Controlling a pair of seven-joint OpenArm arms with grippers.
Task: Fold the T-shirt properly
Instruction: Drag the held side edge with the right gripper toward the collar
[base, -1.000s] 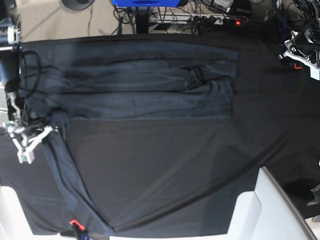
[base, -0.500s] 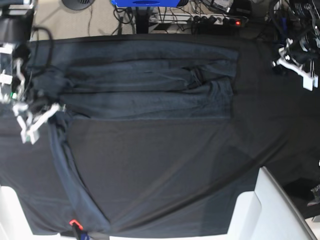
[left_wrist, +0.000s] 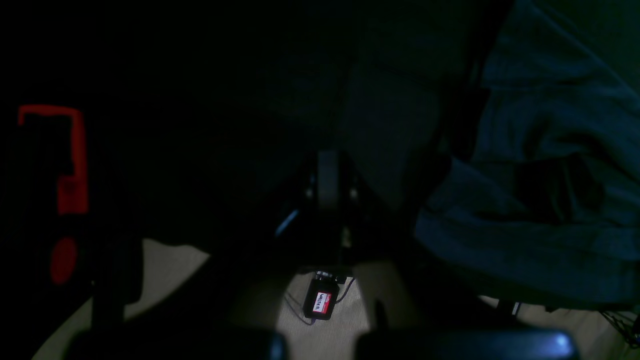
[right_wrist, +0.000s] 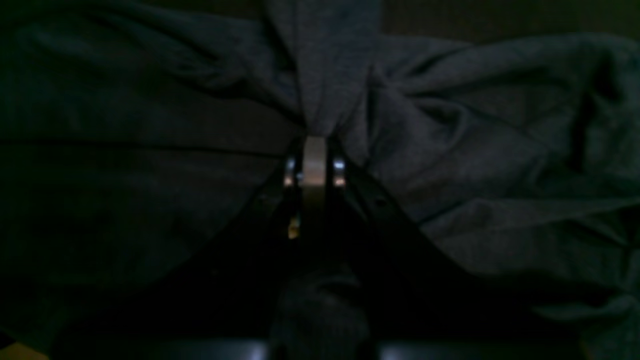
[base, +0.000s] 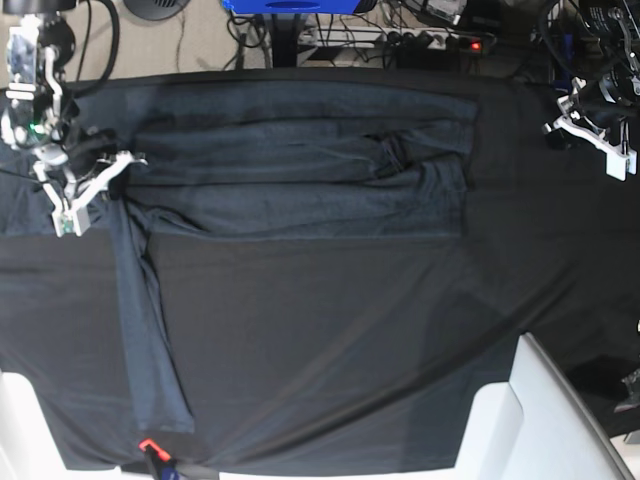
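You are mid-fold: the right gripper (base: 88, 190) has its jaws clamped on a corner of the T-shirt (base: 300, 170), which lies across the far half of the tabletop (base: 330, 340), one strip trailing toward the near edge. The left gripper (base: 590, 130), jaws closed and empty, hovers beyond the shirt's other end. Next you likely need to carry the pinched corner over the shirt's body and lay it flat.

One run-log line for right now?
fold in progress | right gripper: shut on T-shirt edge | left gripper: shut, holding nothing

one t-shirt (base: 300, 165), one black table cloth (base: 350, 350), two robot hands: left (base: 590, 130), right (base: 85, 195).
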